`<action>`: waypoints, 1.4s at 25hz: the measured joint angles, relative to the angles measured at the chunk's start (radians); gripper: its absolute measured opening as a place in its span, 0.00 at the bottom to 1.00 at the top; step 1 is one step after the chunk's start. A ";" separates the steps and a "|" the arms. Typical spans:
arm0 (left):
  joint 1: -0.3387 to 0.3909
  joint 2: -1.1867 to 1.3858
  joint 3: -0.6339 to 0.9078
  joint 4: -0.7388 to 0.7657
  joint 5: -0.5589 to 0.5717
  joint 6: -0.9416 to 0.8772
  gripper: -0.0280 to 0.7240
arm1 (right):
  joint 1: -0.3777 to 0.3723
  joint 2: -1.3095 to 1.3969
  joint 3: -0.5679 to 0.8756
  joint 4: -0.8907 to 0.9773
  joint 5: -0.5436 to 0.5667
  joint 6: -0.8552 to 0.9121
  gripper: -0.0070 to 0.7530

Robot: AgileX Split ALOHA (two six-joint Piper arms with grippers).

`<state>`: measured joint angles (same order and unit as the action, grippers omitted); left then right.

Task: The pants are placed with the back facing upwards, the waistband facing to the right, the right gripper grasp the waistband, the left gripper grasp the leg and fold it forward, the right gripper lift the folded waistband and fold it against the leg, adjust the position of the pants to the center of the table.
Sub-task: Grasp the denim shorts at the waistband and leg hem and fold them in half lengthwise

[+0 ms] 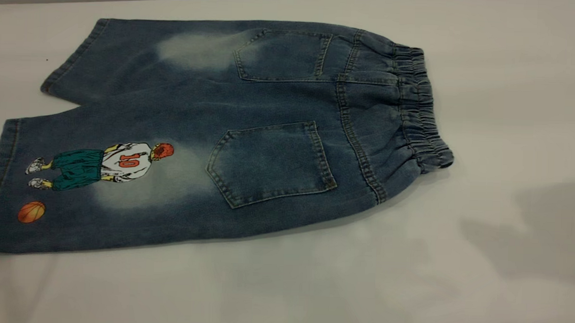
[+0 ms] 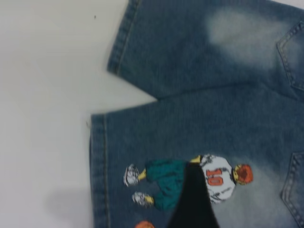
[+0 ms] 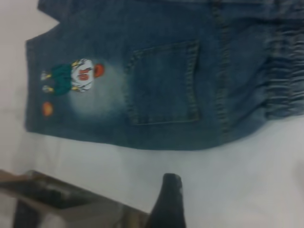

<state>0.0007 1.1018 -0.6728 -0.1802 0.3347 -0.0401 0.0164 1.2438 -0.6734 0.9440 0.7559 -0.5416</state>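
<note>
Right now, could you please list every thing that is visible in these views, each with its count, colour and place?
pants: one, blue washed denim, flat on the table, back pockets up, waistband to the right.
leg: one, blue with a basketball player print, near left part of the pants.
table: one, white, under everything.
left pincer: one, black, above the printed leg.
right pincer: one, black, above bare table beside the pants.

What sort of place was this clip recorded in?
Probably a lab or test bench, not a home: a plain white table bare except for denim pants laid flat, with wrist cameras showing the left hand over the printed leg and the right hand over the table.
</note>
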 joint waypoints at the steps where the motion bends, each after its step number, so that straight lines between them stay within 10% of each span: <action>1: 0.000 0.011 -0.010 0.000 -0.003 0.004 0.72 | 0.000 0.035 0.000 0.040 -0.003 -0.032 0.79; 35: 0.000 0.031 -0.022 -0.003 -0.047 0.030 0.72 | 0.000 0.846 -0.020 0.806 -0.024 -0.680 0.79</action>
<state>0.0007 1.1329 -0.6950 -0.1828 0.2880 -0.0098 0.0164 2.0893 -0.6936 1.7498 0.7321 -1.2211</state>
